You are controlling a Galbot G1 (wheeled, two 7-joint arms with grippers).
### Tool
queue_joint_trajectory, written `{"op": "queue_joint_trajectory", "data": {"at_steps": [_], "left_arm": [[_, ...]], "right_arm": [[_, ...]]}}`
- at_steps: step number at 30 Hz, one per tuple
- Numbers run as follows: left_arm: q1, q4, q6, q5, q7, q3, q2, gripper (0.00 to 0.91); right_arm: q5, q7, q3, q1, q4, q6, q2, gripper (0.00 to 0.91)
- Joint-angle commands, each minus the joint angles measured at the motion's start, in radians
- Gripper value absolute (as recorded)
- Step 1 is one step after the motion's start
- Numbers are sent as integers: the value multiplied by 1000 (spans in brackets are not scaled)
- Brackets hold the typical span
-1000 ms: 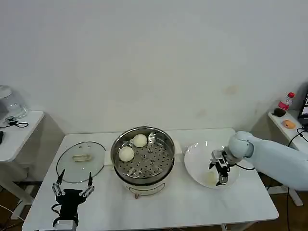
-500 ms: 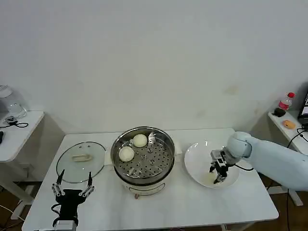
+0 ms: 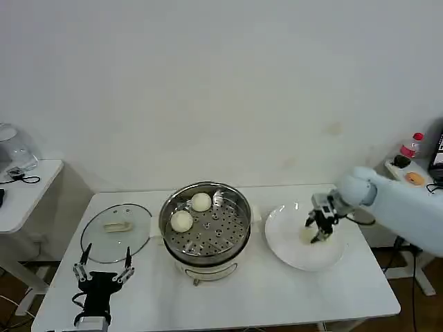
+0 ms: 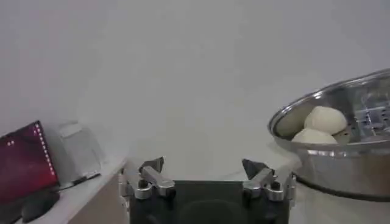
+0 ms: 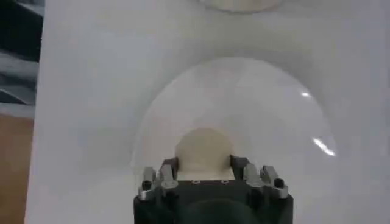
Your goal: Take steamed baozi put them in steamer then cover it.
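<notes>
The steel steamer (image 3: 205, 223) stands mid-table on its white base, with two steamed baozi (image 3: 201, 201) (image 3: 181, 220) on its perforated tray. My right gripper (image 3: 318, 229) hangs over the white plate (image 3: 291, 253), shut on a third cream baozi (image 3: 308, 235). In the right wrist view that baozi (image 5: 204, 151) sits between the fingers of the right gripper (image 5: 204, 164), above the plate (image 5: 268, 103). The glass cover (image 3: 116, 232) lies flat on the table left of the steamer. My left gripper (image 3: 104, 271) is parked open near the front left edge, just in front of the cover.
From the left wrist, the open left gripper (image 4: 203, 168) faces the wall left of the steamer (image 4: 341, 152), whose baozi (image 4: 325, 119) show over the rim. A side table (image 3: 21, 187) stands at the left. Another side table with a bottle (image 3: 411, 146) is at the right.
My right gripper has lifted off the plate with the baozi and drawn slightly back and up. The left arm has not moved.
</notes>
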Motion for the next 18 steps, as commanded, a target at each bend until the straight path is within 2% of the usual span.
{"op": "queue_joint_trajectory", "data": {"at_steps": [1,9,10,12,18], "left_arm": [[4,-6,1,-6,0,-2,1,907],[11,-9,8,-30,-3,-12,-7,907],[13,-10,9,-31,-3,-15,-8,907],[19,-15,9,-32,-2,-22,-10,907],[25,-38,15,-28,-1,-31,-17,907]], "right_arm": [[124,8,-82,335,79,-6,92,605],[180,39,-140,391,166,-26,291,605],[180,40,-140,388,165,-26,291,615],[177,36,-141,366,143,-10,373,615],[120,29,-165,302,76,72,513,615]]}}
